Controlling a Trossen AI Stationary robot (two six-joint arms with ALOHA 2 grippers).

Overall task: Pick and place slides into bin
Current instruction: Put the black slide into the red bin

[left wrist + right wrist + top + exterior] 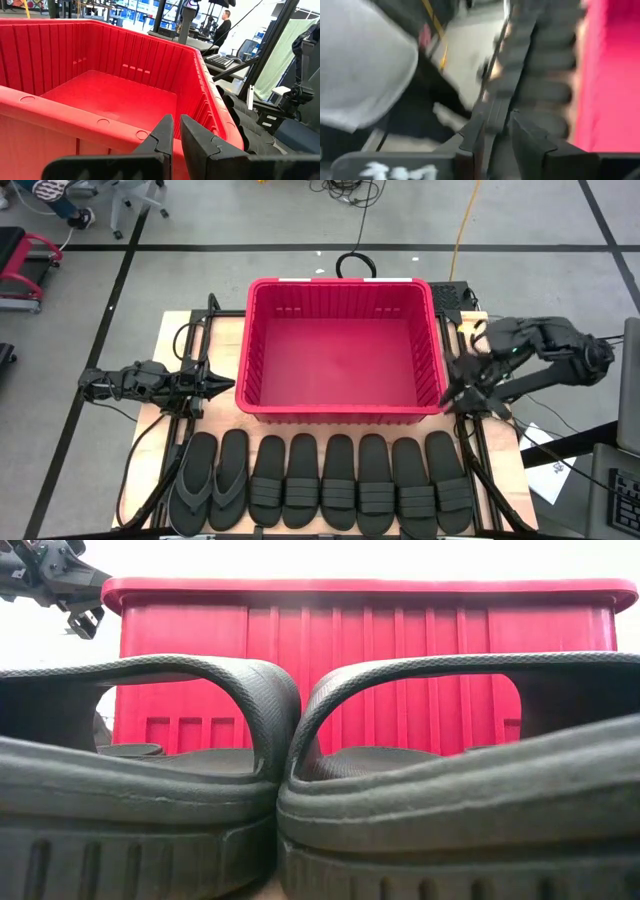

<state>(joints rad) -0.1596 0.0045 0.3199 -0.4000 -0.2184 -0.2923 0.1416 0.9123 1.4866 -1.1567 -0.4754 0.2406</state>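
The red bin stands at the middle of the table, with nothing inside it. Six black slides and a dark-grey flip-flop pair lie side by side in a row on their soles along the near edge. Two of the slides fill the low view in front of the bin. My left gripper is shut and empty, just left of the bin's left wall at rim height. My right gripper hangs off the bin's near right corner, above the table. Its fingers show a narrow gap and hold nothing.
A black frame with cables runs along both table sides. A black cable loop lies behind the bin. Bare wood shows between the bin and the row of slides. A person stands far off in the room.
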